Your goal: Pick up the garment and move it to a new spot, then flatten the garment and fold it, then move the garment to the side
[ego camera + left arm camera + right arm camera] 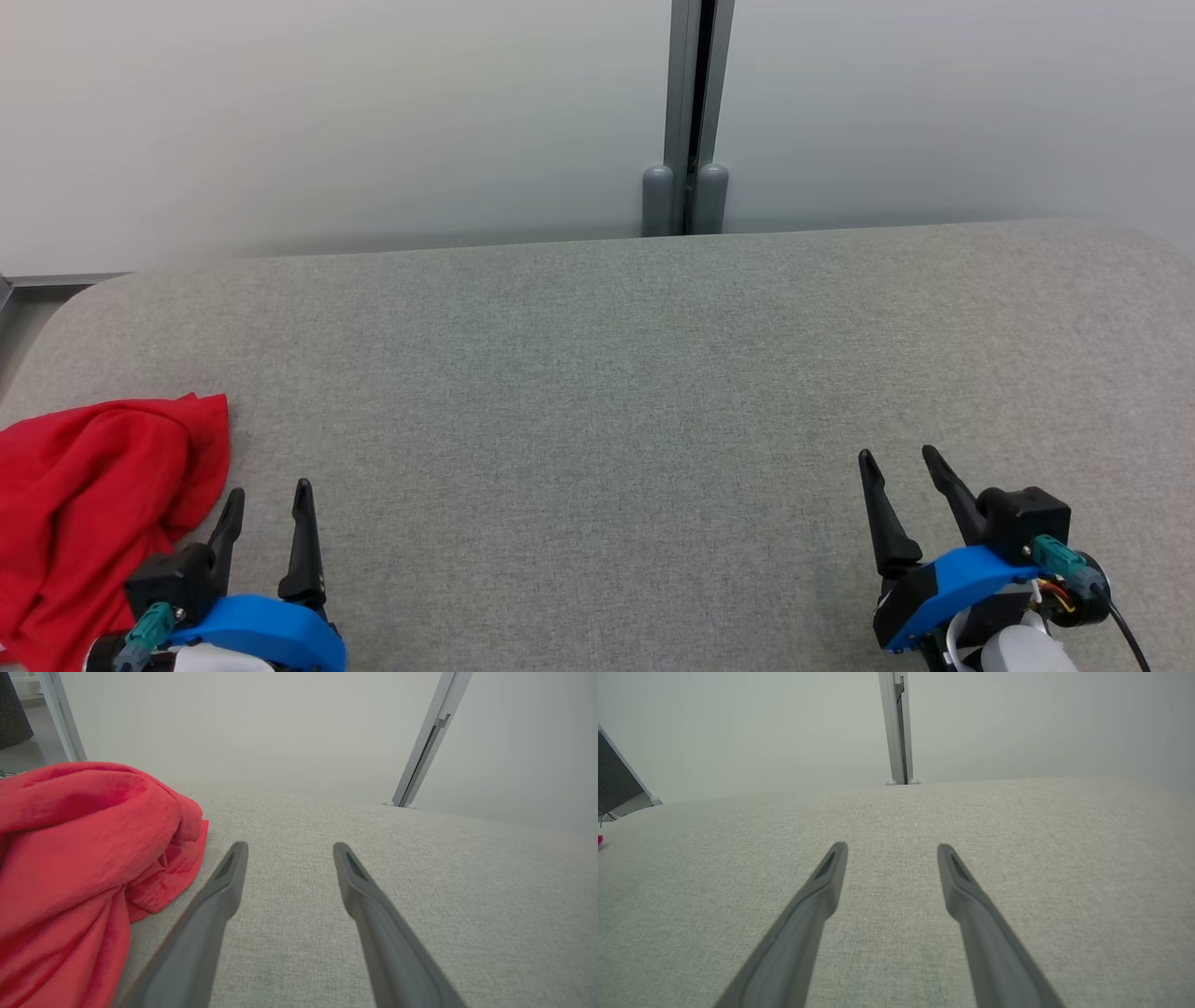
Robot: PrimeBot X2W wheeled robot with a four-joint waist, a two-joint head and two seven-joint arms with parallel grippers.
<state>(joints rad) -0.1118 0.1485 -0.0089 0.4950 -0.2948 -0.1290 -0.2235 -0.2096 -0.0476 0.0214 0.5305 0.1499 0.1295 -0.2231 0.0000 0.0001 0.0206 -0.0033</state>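
1. The garment [103,504] is a red, soft, matte cloth. It is crumpled into a loose heap of rolled folds with a stitched hem showing, and lies at the near left edge of the padded surface [597,373].
2. That surface is covered in pale grey woven fabric with a fine flecked weave, and its far corners are rounded.
3. The left gripper [270,488] has two long, dark, smooth, tapered fingers. They are spread wide with nothing between them, just beside the garment's right edge.
4. The right gripper [898,453] is likewise spread wide and empty over bare fabric, well apart from the garment. Each gripper sits on a blue housing [271,635].
5. Behind, smooth pale wall panels [327,121] meet at a grey metal post [695,93] with two rounded feet.
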